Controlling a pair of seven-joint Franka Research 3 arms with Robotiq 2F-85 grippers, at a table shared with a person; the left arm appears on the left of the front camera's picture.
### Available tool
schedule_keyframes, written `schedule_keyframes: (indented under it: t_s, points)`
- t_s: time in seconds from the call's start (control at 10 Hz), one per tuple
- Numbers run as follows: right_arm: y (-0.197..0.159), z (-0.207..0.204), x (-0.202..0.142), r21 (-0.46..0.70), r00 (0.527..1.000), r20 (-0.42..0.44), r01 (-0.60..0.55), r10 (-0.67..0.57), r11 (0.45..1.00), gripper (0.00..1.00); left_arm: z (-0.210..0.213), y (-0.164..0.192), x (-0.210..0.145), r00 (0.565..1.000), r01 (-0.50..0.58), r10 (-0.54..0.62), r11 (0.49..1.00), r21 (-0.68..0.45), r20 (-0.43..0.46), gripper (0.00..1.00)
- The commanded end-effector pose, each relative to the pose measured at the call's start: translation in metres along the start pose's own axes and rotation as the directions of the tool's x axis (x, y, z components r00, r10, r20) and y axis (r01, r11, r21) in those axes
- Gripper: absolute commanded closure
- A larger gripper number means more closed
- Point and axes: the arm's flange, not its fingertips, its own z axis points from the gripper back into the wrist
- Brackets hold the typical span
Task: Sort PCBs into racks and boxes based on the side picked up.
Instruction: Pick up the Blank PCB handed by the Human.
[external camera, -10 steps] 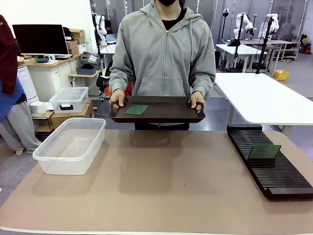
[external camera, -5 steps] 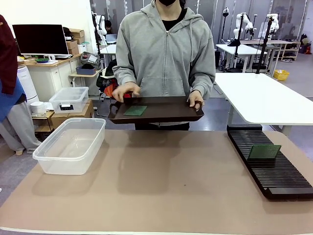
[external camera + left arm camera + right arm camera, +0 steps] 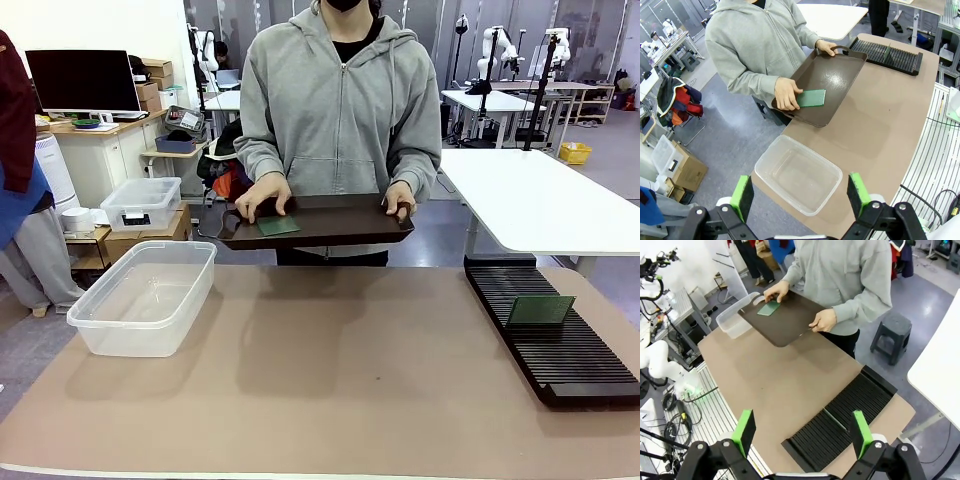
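A person across the table holds a dark brown tray [image 3: 340, 222] above the far edge. One green PCB [image 3: 277, 226] lies flat at the tray's left end, with the person's hand [image 3: 262, 195] resting on it. That same PCB [image 3: 811, 98] [image 3: 768, 308] is in both wrist views. A second PCB [image 3: 540, 311] stands upright in the black slotted rack [image 3: 560, 360] at the right. At the left of the table sits the clear box [image 3: 145, 295]. My left gripper [image 3: 800, 195] hangs open high above the box [image 3: 800, 175]. High over the rack [image 3: 840, 420], my right gripper [image 3: 802, 432] is open too.
A smaller lidded clear box [image 3: 140, 203] sits on a carton beyond the table's left corner. A white table [image 3: 540, 200] stands at the back right. The tan tabletop [image 3: 340, 370] between box and rack is bare. A black stool [image 3: 890, 335] stands behind the person.
The person's hand left the tray's left handle and came to rest on the PCB. The tray shifted slightly left; the other hand still holds its right handle.
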Motion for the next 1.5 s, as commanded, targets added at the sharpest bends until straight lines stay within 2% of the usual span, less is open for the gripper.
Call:
schedule_keyframes:
  t_s: [0.0, 1.0, 1.1, 1.4]
  points:
    - [0.002, 0.010, 0.008, 0.006, 0.999, -0.030, 0.024, -0.024, 1.000, 0.00, -0.001, -0.001, -0.001, 1.000, 0.010, -0.010, 1.000, -0.012, 0.011, 0.00]
    - [0.001, 0.025, 0.009, -0.191, 0.996, -0.028, 0.080, -0.087, 0.978, 0.00, -0.001, -0.001, -0.001, 1.000, 0.010, -0.010, 1.000, -0.012, 0.011, 0.00]
    - [-0.003, 0.032, 0.008, -0.138, 0.999, -0.004, 0.050, -0.051, 0.989, 0.00, -0.001, -0.001, -0.001, 1.000, 0.010, -0.010, 1.000, -0.012, 0.011, 0.00]
    - [-0.003, 0.032, 0.008, -0.138, 0.999, -0.004, 0.050, -0.051, 0.989, 0.00, -0.001, -0.001, -0.001, 1.000, 0.010, -0.010, 1.000, -0.012, 0.011, 0.00]
